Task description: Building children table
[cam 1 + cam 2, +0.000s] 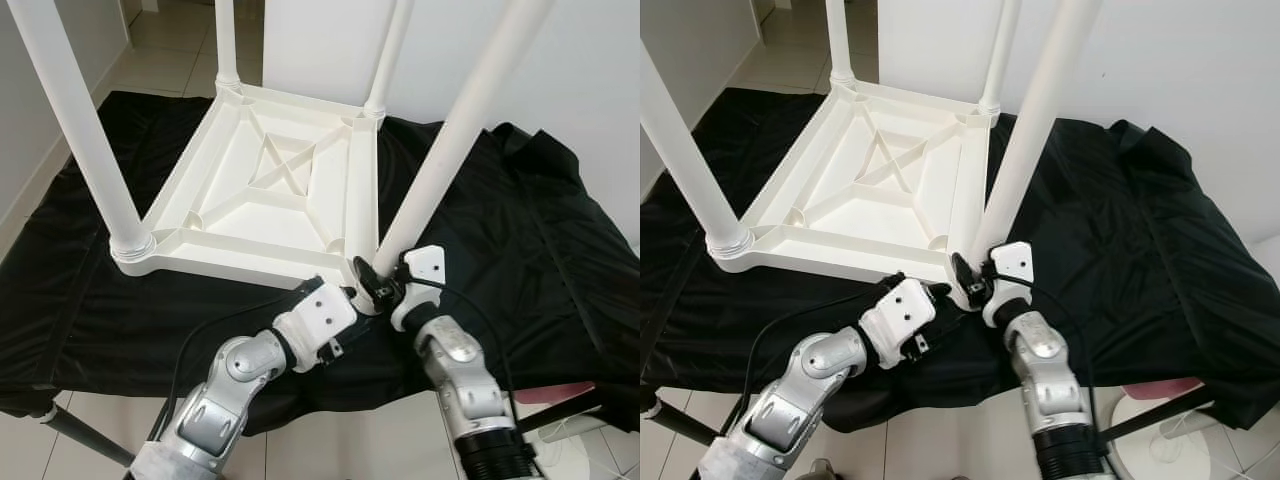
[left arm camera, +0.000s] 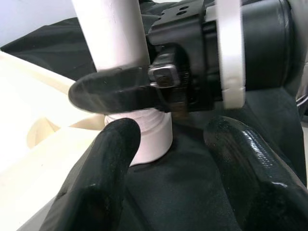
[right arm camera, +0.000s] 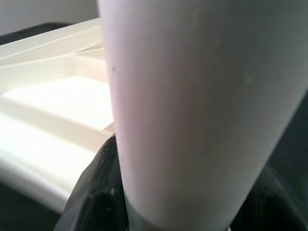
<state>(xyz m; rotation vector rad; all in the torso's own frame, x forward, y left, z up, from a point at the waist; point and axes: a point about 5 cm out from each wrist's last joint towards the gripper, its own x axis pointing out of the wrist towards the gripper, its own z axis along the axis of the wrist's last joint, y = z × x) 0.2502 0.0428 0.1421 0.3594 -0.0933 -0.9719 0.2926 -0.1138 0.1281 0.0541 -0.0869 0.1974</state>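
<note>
A white plastic children's table (image 1: 270, 190) lies upside down on a black cloth, with its legs pointing up. My right gripper (image 1: 372, 280) is shut on the base of the near right leg (image 1: 450, 140), where the leg meets the table's corner. In the right wrist view that leg (image 3: 192, 106) stands between the dark fingers (image 3: 96, 192). My left gripper (image 1: 350, 298) is open just in front of the same corner. In the left wrist view its two fingers (image 2: 96, 183) are spread apart, pointing at the leg's collar (image 2: 149, 139) without closing on it.
The black cloth (image 1: 520, 220) covers a low surface whose front edge runs just under my arms. A white wall stands behind, with tiled floor to the left. A pink-and-white object (image 1: 555, 393) lies at the lower right, and a dark support leg (image 1: 80, 435) at the lower left.
</note>
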